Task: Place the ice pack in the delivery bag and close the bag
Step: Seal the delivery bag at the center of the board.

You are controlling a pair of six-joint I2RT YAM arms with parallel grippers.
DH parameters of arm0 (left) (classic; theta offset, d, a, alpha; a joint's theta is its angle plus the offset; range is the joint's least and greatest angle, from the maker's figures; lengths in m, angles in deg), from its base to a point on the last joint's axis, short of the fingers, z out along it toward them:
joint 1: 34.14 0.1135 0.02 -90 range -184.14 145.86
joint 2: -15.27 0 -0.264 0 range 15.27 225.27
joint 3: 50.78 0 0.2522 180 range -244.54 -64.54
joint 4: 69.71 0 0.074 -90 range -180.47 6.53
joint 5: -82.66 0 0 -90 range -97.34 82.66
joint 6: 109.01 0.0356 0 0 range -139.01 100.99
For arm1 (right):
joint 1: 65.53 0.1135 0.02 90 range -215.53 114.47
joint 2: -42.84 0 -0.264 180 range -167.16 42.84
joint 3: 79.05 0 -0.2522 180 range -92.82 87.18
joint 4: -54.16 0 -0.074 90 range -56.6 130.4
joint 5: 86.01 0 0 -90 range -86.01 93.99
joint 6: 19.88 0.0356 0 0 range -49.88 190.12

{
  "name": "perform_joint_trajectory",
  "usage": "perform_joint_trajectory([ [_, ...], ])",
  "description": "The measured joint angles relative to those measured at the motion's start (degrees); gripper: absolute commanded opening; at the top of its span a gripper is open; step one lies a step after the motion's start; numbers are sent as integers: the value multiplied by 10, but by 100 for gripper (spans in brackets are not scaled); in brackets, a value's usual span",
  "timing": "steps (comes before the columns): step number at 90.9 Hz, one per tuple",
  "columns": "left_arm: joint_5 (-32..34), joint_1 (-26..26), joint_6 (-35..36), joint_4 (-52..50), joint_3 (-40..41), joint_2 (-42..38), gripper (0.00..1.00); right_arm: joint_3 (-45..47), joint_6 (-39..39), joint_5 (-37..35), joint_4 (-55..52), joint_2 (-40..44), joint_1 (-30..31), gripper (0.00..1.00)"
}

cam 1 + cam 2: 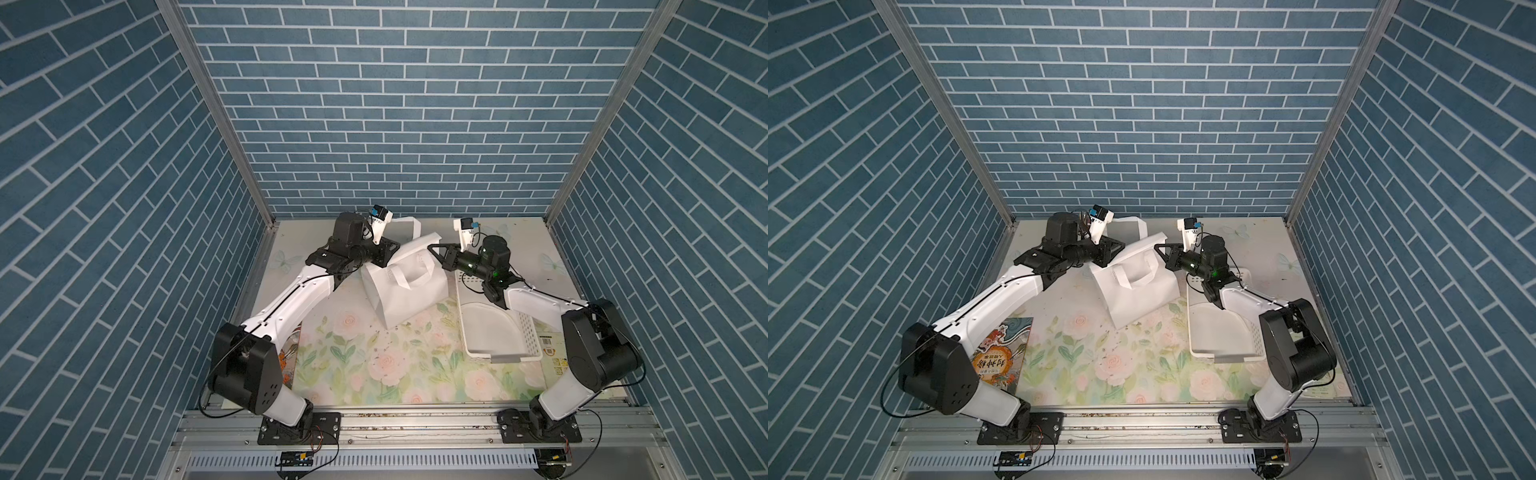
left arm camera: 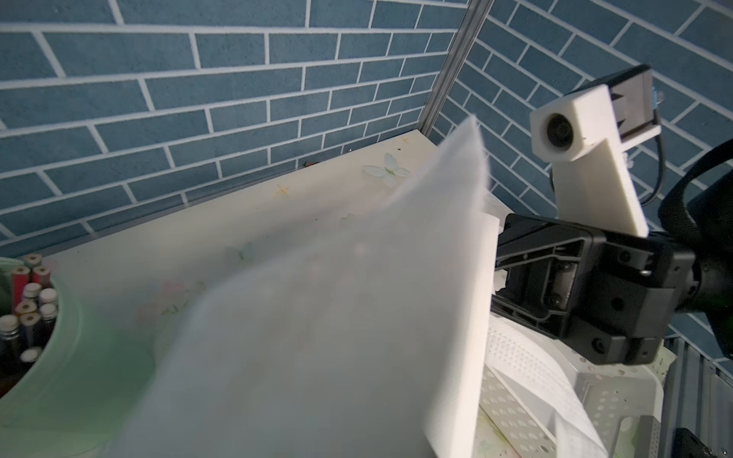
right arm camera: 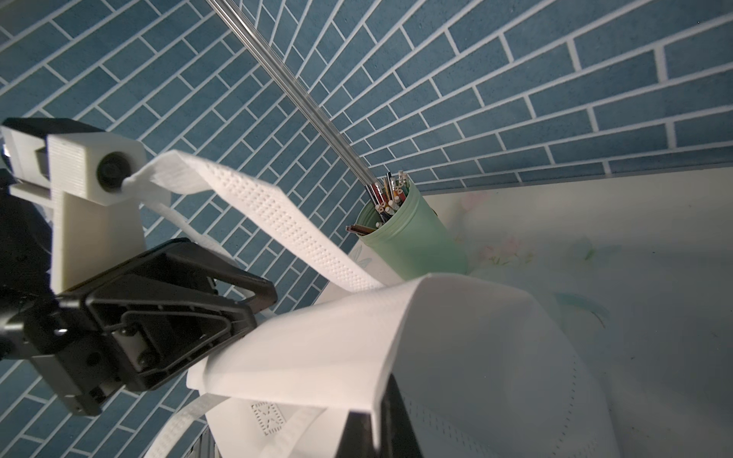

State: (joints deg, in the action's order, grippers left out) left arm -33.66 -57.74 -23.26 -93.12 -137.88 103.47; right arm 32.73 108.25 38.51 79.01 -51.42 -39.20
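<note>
- Two grippers of mine meet at the delivery bag [image 1: 405,299], which stands on the floral table [image 1: 395,374] just beside the white basket [image 1: 530,332].
- My right gripper [image 1: 431,247] is fully closed, pinching the bag's raised rim flap.
- My left gripper [image 1: 392,250] sits at the opposite rim. Blurred white fabric fills my left wrist view, so I cannot tell whether its partly open jaws grip.
- As for the ice pack, I cannot tell where it lies.
</note>
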Motion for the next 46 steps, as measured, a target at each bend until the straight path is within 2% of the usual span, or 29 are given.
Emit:
perform_joint_trajectory([
  [30, -30, 1, 11, 7, 7, 5, 28, -13, 0, 2, -3, -18, 0, 0],
  [46, -50, 2, 11, 14, 16, 1, 35, -23, 0, 4, -7, -28, 0, 0],
])
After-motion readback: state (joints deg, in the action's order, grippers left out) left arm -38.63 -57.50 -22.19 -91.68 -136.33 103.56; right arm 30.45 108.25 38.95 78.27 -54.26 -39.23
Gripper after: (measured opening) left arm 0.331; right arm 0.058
